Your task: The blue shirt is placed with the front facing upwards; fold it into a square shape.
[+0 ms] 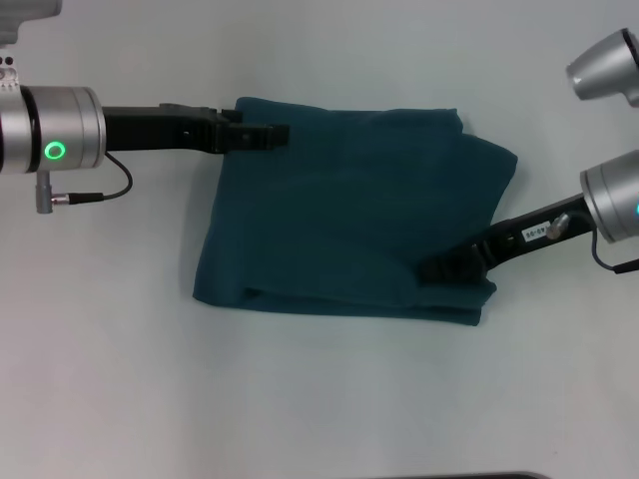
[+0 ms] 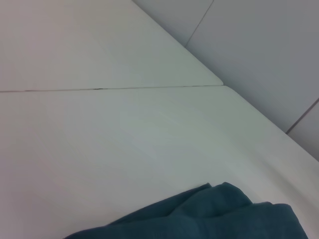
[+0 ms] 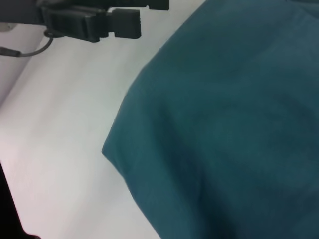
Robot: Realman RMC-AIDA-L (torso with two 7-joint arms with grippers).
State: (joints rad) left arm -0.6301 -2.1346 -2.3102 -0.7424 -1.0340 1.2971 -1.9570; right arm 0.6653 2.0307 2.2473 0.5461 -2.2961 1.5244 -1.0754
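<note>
Both grippers sit over the blue shirt (image 1: 349, 215), which lies folded into a rough square on the white table (image 1: 120, 379), plain teal side up with no print showing. Reaching in from the shirt's left, the left gripper (image 1: 272, 135) has its dark fingertips over the far-left corner of the cloth; they are open, not pinching fabric. From the shirt's right, the right gripper (image 1: 439, 267) comes in at a slant and its tip lies over the near-right part of the cloth, close to the front fold; its grasp cannot be told.

Along the shirt's near edge a doubled layer shows as a thin lip. At its far-right corner the cloth bunches slightly and juts outward.

Seen from the right wrist, the shirt (image 3: 224, 124) fills most of the picture, one rounded corner on the pale table (image 3: 60, 149), with the left gripper (image 3: 124, 25) beyond that corner. Seen from the left wrist, only an edge of the shirt (image 2: 214, 214) shows against the table (image 2: 124, 134), which has a thin seam across it.
</note>
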